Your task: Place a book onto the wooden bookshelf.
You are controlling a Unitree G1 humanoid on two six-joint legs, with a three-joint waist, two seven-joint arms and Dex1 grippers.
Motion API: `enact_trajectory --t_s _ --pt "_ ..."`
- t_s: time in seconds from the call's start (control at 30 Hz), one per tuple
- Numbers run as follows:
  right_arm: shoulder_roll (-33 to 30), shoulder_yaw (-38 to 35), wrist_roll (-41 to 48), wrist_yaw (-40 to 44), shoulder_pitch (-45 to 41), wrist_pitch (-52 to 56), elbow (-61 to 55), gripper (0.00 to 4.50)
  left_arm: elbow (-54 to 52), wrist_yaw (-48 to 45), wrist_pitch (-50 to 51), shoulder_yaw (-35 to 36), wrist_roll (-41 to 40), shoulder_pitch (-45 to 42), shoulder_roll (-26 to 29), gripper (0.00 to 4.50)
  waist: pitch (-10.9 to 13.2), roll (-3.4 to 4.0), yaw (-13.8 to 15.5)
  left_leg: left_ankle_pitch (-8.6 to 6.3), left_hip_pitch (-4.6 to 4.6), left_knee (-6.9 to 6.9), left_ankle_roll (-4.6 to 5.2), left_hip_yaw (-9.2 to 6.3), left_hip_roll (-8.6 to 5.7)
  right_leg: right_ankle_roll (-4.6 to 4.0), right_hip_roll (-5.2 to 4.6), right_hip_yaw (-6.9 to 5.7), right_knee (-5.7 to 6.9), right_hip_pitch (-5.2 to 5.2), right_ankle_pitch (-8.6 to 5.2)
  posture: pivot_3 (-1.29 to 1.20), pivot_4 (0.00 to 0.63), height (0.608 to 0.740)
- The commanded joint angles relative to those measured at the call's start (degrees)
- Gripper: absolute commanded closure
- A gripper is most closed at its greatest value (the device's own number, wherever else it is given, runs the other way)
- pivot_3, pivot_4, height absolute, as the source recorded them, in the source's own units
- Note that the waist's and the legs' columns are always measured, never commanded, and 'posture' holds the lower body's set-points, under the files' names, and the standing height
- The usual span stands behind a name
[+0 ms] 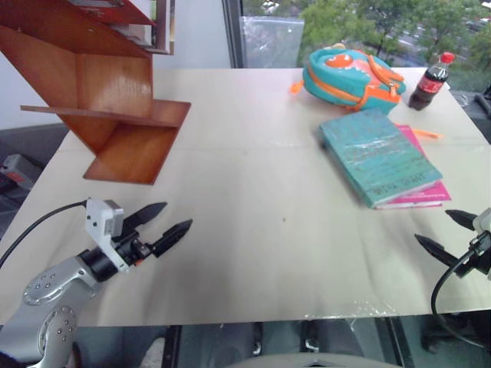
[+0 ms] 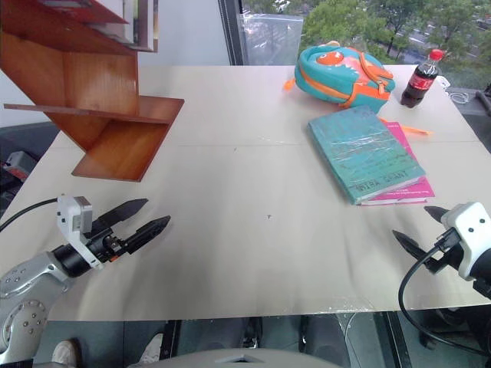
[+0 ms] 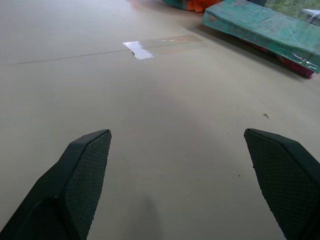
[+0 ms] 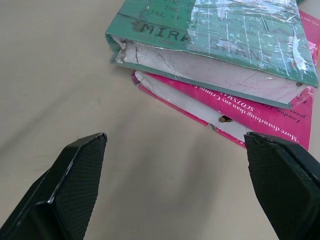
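The thick teal book (image 1: 377,155) lies flat on the table's right side, stacked on a thinner magenta-pink book (image 1: 423,192); its page edge and cover (image 4: 240,35) face my right wrist camera. The reddish-brown wooden bookshelf (image 1: 100,92) stands at the far left of the table. My right gripper (image 1: 446,234) hovers open near the front right edge, a short way in front of the books, nothing between its fingers. Over the front left of the table my left gripper (image 1: 163,219) is open and empty, pointing across toward the books.
A teal and orange bag (image 1: 351,75) and a cola bottle (image 1: 430,81) sit at the far right behind the books. A strip of clear tape (image 3: 150,47) is stuck on the beige table (image 1: 253,215). Windows run behind the table.
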Motion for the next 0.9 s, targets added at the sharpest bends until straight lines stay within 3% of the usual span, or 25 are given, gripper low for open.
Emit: enact_trajectory --t_s 0.03,0.2,0.27,0.4,0.53,0.67,0.77,0.9 --pt "-1.02 -1.14 0.15 -0.17 -2.05 -0.04 0.09 0.00 -1.31 -0.42 0.17 1.65 -1.51 -0.63 0.59 0.05 0.01 -0.02 -0.01 0.00 0.00 0.00 0.00 0.00 0.00 0.00 0.00 0.00 0.00 0.00 0.00 0.00 0.150 0.740" --pt "-0.84 0.23 -0.08 -1.08 -5.20 2.00 0.16 0.00 -3.65 -0.63 1.42 0.99 -3.77 -1.75 0.36 0.05 0.02 -0.02 -0.06 0.01 0.05 0.00 -0.01 0.00 0.02 0.01 0.01 0.01 0.05 0.01 -0.01 0.00 0.150 0.740" --pt "-0.51 0.20 0.37 -1.31 -5.82 2.85 0.24 0.51 -4.35 -0.76 1.52 0.73 -4.04 -1.92 0.40 0.00 0.02 -0.01 -0.03 0.01 0.04 0.00 -0.01 0.00 0.02 -0.01 0.02 0.00 0.05 0.01 0.00 0.00 0.150 0.740" --pt "-1.26 0.54 1.10 -3.73 -11.25 6.38 3.11 2.38 -7.70 -1.05 1.49 -1.49 -4.36 -3.31 0.46 0.00 0.04 -0.05 -0.05 0.01 0.03 0.01 -0.01 0.03 -0.01 0.00 0.00 0.03 0.04 0.01 0.01 0.00 0.150 0.740" --pt "-3.59 4.05 -1.48 -9.46 -25.16 12.66 12.97 4.26 -9.50 -0.06 1.75 -4.14 -4.07 -6.47 0.17 0.00 0.06 -0.06 -0.13 0.01 0.07 0.08 -0.01 0.10 -0.01 0.00 -0.01 0.10 0.06 0.03 0.03 0.00 0.150 0.740" --pt "-5.85 12.18 -7.87 -16.66 -45.82 20.13 30.66 4.39 -9.30 0.58 1.72 -5.72 -4.10 -9.34 -0.41 0.00 0.16 0.07 -0.51 0.03 0.13 0.08 -0.02 0.19 0.02 -0.03 0.07 0.18 0.15 -0.01 0.03 0.00 0.150 0.740" --pt "-6.38 20.11 -11.93 -13.43 -62.74 23.78 49.96 4.39 -8.74 0.71 1.30 -6.67 -3.52 -10.91 -0.73 0.00 0.26 0.15 -0.97 0.04 0.13 0.08 -0.02 0.34 0.01 -0.05 0.08 0.33 0.21 -0.09 0.05 0.00 0.150 0.740" --pt "-4.12 24.88 -17.89 -13.68 -82.42 17.85 79.86 4.39 -8.79 1.36 0.76 -7.08 -3.14 -12.01 -1.22 0.00 0.37 0.16 -1.33 0.04 -0.01 0.00 -0.02 0.35 0.00 -0.07 0.08 0.22 0.10 -0.17 0.06 0.00 0.150 0.740"
